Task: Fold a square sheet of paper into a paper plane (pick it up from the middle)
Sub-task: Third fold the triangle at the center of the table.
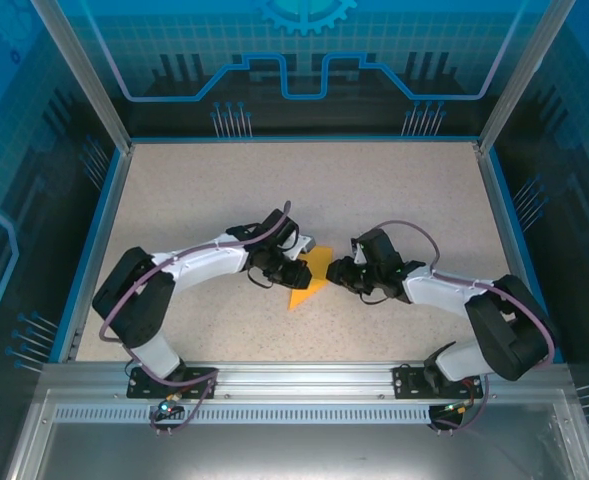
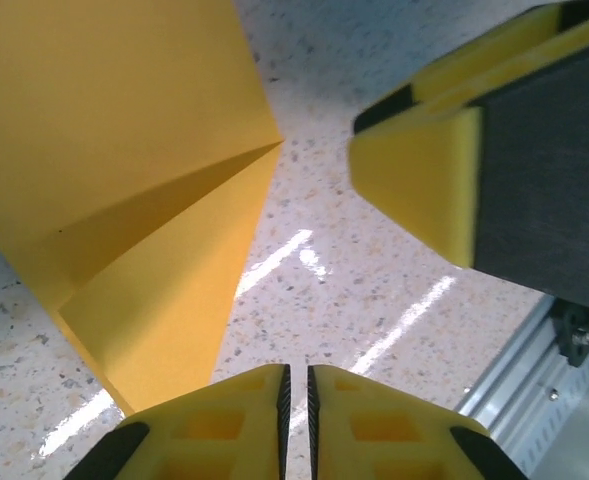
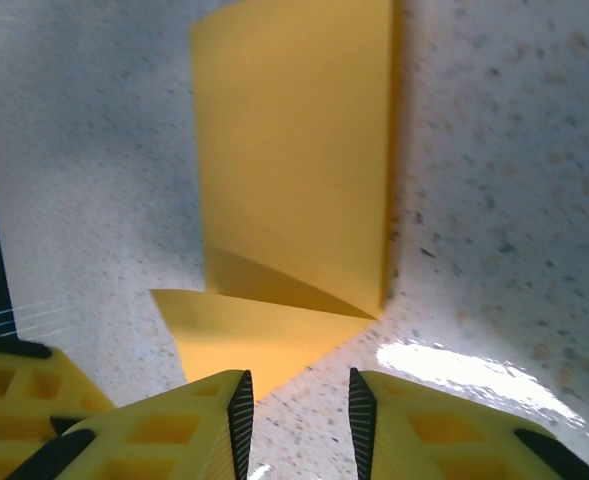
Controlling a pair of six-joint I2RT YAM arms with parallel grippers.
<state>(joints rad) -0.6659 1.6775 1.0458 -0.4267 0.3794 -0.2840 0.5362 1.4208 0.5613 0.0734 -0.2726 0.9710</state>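
The orange-yellow sheet of paper (image 1: 311, 270) lies on the speckled table between my two grippers, folded into a pointed shape with a diagonal flap. In the left wrist view the paper (image 2: 124, 190) lies ahead and to the left of my left gripper (image 2: 296, 368), whose jaws are almost together with nothing between them. In the right wrist view the paper (image 3: 294, 160) lies just ahead of my right gripper (image 3: 299, 375), which is open and empty above the bare table beside the flap's tip. From above, the left gripper (image 1: 292, 272) and right gripper (image 1: 336, 274) flank the paper closely.
The right gripper's finger (image 2: 424, 170) hangs close at the upper right of the left wrist view. The speckled table (image 1: 224, 190) is framed by blue walls, with a metal rail (image 1: 304, 375) along the near edge.
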